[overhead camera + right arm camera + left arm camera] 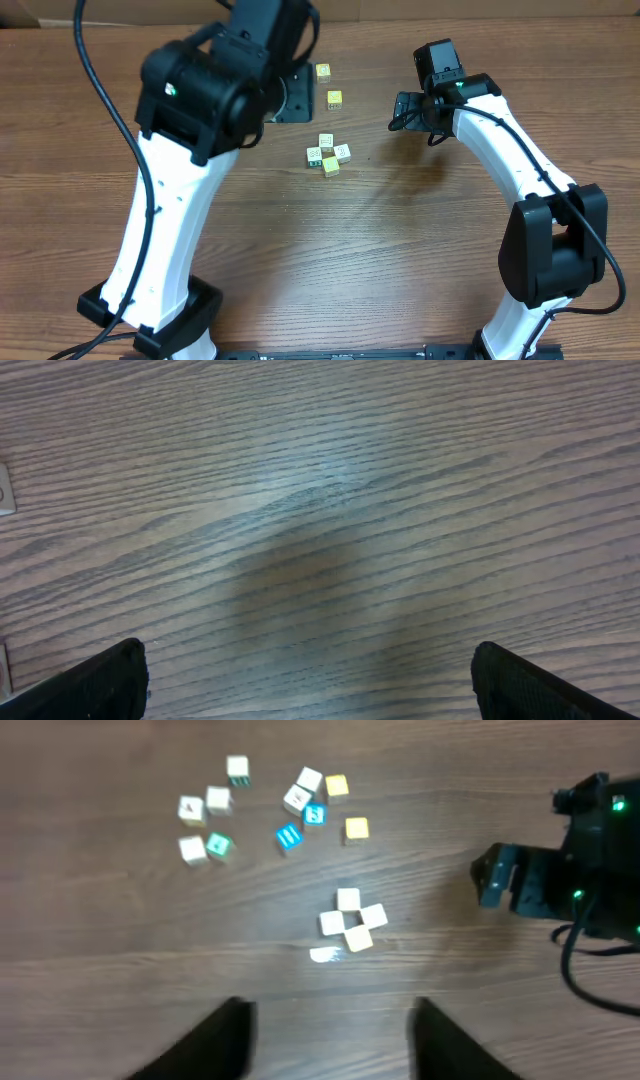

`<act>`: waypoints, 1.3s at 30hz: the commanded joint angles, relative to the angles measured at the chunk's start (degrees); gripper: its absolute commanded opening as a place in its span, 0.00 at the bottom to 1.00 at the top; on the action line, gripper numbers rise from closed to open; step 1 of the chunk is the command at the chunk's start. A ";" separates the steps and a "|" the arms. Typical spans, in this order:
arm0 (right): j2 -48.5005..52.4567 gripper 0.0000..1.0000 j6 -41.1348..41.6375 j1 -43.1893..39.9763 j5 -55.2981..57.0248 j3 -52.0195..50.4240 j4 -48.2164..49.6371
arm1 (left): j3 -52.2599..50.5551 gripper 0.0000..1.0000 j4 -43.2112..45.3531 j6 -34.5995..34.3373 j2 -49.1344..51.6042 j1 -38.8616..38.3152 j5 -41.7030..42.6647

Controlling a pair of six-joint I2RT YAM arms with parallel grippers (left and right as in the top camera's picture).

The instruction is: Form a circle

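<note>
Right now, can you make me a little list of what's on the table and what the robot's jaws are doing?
circle: four tiny cubes bunched tight together
loose cubes: scattered apart from the circle
left gripper: jaws apart, holding nothing
right gripper: jaws wide apart, holding nothing, over bare wood
table: brown wood

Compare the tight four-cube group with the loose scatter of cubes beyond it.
The tight group packs four cubes close together in a ring; the loose scatter spreads many more cubes wide, mostly with gaps. The group looks pale white and yellow; the scatter includes bright blue and green faces. Both are small cubes lying on the wooden table.
</note>
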 commanded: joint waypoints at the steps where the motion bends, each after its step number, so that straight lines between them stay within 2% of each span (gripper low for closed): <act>1: -0.81 1.00 -0.17 -0.09 -0.07 0.74 0.13 | 0.35 0.70 -0.11 3.08 -4.04 -0.37 -5.66; 2: -0.81 1.00 -0.20 -0.09 -0.07 0.74 0.13 | 0.35 0.84 -0.11 3.06 -4.46 -0.37 -5.66; 3: -0.81 1.00 -0.20 -0.09 -0.07 0.74 0.13 | 0.35 0.91 -0.11 2.82 -4.83 -0.37 -5.60; 6: -0.79 1.00 -0.20 -0.09 -0.07 0.74 0.13 | 0.35 0.77 -0.11 2.60 -5.40 -0.20 -5.73; 7: -0.81 1.00 -0.20 -0.09 -0.07 0.74 0.13 | 0.35 0.82 -0.11 2.62 -5.44 -0.20 -5.70; 8: -0.79 1.00 -0.17 -0.09 -0.07 0.74 0.13 | 0.33 1.00 -0.02 2.62 -5.42 -0.20 -5.70; 13: -0.79 1.00 -0.20 -0.09 -0.07 0.74 0.13 | -2.10 1.00 4.15 2.67 -5.49 -0.15 -5.90; 17: -0.79 1.00 -0.20 -0.09 -0.07 0.74 0.13 | -8.44 1.00 13.64 4.68 -7.15 -0.09 -5.99; 21: -0.79 1.00 -0.20 -0.09 -0.07 0.74 0.13 | -20.57 1.00 23.71 7.13 -10.95 0.09 -5.66; 29: -0.79 1.00 -0.20 -0.09 -0.07 0.74 0.13 | -52.30 1.00 44.78 7.61 -23.19 5.03 -2.34; 33: -0.81 1.00 -0.20 -0.09 -0.07 0.74 0.13 | -70.07 1.00 60.41 7.61 -30.16 9.84 4.00; 39: -0.81 1.00 -0.20 -0.09 -0.07 0.74 0.13 | -98.09 1.00 88.56 7.58 -39.89 16.59 13.29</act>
